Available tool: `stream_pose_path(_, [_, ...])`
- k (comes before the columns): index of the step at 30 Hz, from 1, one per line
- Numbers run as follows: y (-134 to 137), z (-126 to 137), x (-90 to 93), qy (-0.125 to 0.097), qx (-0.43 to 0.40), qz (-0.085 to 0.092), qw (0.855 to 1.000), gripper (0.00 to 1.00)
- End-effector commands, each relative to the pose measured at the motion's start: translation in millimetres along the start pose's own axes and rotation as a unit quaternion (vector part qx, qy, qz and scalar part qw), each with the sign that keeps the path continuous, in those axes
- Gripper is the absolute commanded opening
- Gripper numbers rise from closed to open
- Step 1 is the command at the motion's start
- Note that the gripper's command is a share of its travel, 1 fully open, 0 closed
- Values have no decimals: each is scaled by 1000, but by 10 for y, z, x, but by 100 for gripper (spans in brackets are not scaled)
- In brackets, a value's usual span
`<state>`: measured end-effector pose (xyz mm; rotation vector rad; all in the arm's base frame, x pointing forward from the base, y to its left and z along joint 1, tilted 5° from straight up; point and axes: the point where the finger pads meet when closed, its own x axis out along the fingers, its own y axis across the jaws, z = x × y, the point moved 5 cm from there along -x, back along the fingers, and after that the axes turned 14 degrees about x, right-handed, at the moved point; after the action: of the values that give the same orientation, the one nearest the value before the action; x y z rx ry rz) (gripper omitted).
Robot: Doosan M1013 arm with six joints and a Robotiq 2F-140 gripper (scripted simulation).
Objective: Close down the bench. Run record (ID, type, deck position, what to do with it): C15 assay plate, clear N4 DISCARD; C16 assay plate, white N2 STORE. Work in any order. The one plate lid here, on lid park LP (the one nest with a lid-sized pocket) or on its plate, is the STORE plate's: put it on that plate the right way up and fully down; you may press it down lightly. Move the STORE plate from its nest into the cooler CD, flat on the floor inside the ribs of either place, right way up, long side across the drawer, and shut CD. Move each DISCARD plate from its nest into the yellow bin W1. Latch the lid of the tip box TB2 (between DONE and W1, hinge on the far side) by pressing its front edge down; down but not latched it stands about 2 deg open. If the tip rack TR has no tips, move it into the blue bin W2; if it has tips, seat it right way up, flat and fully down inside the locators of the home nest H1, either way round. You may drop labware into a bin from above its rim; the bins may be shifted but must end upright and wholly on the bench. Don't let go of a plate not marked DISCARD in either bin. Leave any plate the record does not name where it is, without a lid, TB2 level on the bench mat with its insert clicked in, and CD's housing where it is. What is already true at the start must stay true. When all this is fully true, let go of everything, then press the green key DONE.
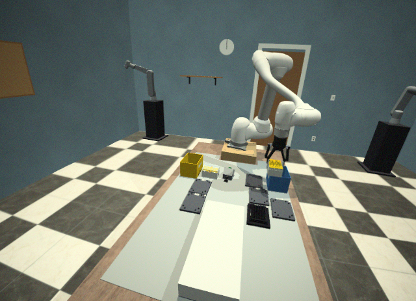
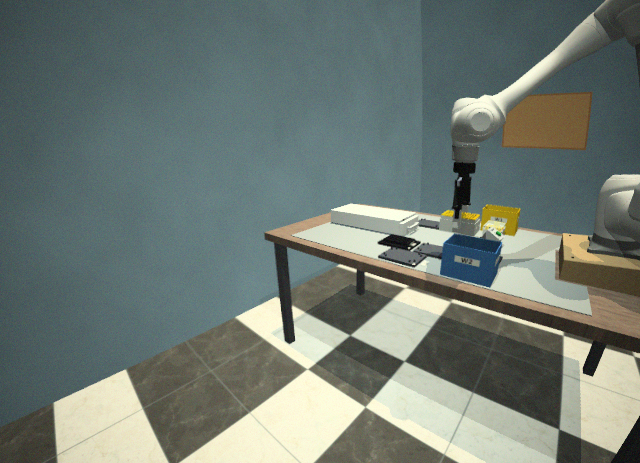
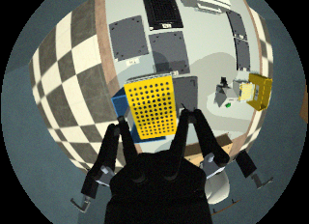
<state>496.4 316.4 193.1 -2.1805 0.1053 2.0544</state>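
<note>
My gripper (image 1: 275, 155) (image 2: 459, 210) (image 3: 153, 103) is shut on the tip rack TR (image 1: 275, 167) (image 2: 470, 223) (image 3: 150, 103), a pale box with a yellow perforated top. It holds the rack level, just above the rim of the blue bin W2 (image 1: 279, 184) (image 2: 469, 264) (image 3: 118, 106). I cannot tell whether the holes carry tips. The yellow bin W1 (image 1: 191, 165) (image 2: 500, 219) (image 3: 261, 91) stands at the far left of the mat. The tip box TB2 (image 1: 210, 171) sits beside it, next to the DONE key block (image 1: 228, 173) (image 3: 226, 92).
The long white cooler CD (image 1: 214, 244) (image 2: 373, 218) lies along the near middle. Dark nests (image 1: 200, 186) (image 1: 193, 203) (image 1: 253, 180) (image 1: 259, 196) (image 1: 282, 209) flank it. A black plate (image 1: 258, 215) (image 2: 398, 241) (image 3: 162, 14) sits in one nest. The arm's wooden base block (image 1: 239, 153) stands behind.
</note>
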Motion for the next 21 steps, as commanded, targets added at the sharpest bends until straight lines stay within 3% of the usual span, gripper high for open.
stream_pose_path(1, [-35,85,-1,0,0,0,1000,0])
stream_pose_path(21, [-218,529,-1,0,0,0,1000,0])
